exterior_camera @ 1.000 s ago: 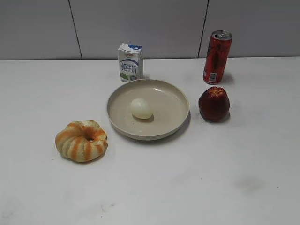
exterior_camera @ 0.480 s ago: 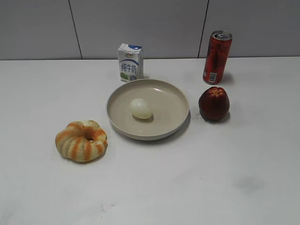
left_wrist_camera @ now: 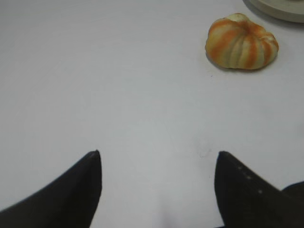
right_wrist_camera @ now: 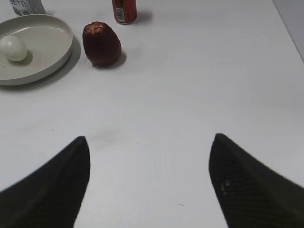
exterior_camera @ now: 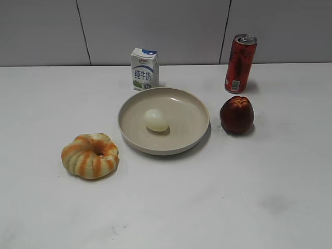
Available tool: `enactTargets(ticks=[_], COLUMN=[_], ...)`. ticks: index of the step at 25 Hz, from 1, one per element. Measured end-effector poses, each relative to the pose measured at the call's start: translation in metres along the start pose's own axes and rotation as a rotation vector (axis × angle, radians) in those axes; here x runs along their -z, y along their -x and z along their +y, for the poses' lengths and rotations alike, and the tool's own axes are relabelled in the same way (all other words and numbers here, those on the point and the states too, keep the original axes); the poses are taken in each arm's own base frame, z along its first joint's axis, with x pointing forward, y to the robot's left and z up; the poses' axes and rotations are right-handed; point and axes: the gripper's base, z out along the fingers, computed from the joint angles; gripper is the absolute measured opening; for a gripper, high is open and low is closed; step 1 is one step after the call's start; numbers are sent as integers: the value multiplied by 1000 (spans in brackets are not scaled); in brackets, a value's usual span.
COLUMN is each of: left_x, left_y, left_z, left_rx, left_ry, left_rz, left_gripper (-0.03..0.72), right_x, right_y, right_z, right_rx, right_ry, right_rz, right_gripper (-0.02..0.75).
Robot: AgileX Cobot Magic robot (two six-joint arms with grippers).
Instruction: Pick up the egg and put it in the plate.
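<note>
Taking the plate as the reference, and working from the near edge of the table outward: across the last second nothing in the exterior view has shifted, with every item standing where it stood before. Both arms are out of that view. The left gripper hangs over bare table on the near left of the plate, jaws spread apart and holding nothing; only a sliver of the plate rim shows at the top right corner of its wrist view. The right gripper hangs over bare table on the near right of the plate, jaws likewise spread and empty. The striped ring-shaped bread lies just off the plate's near-left rim, apart from it. The egg rests on the plate floor, slightly left of centre, clear of the rim and touched by neither gripper. The red apple stands just beside the plate's right rim, not touching. Behind the plate, the milk carton stands close to the far rim, and the red can stands beyond the apple, to the far right. Assessment: with the egg settled in the plate, both grippers released and withdrawn, and no movement recorded, the task appears complete; no further handling seems called for.
</note>
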Motion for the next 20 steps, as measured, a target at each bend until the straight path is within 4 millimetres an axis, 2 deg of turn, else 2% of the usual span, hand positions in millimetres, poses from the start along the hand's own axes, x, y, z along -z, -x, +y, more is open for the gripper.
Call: enactTargets(ticks=[7,17,20], left_x=[2,25,26], left_y=[-2,-19,-20], left_z=[1,-2,-2], left_rx=[36,183,195], left_ry=[41,258,278], left_rz=[-9,-173,-179], left_gripper=[524,475,454], right_x=[0,0,0], right_y=[0,0,0], right_z=[0,0,0], right_rx=[0,0,0], right_ry=[0,0,0], right_rz=[0,0,0], right_gripper=[588,588,588])
